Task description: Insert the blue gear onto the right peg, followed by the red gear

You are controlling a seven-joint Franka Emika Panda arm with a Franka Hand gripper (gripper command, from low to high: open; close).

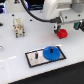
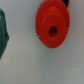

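The blue gear (image 1: pixel 51 52) lies flat on the right end of the black-bordered white plate (image 1: pixel 34 62). The right peg pokes up through its hub. The other peg (image 1: pixel 38 55) stands bare on the plate. The red gear (image 1: pixel 62 34) lies on the white table beyond the plate. In the wrist view the red gear (image 2: pixel 52 27) shows its centre hole. My gripper (image 1: pixel 67 29) hovers just above and beside the red gear and looks open. One dark finger (image 2: pixel 3 32) shows at the edge of the wrist view, apart from the gear.
A small beige block-like object (image 1: pixel 19 26) stands on the table at the exterior view's left. Dark cables (image 1: pixel 35 12) run across the back. The table's front edge lies just below the plate.
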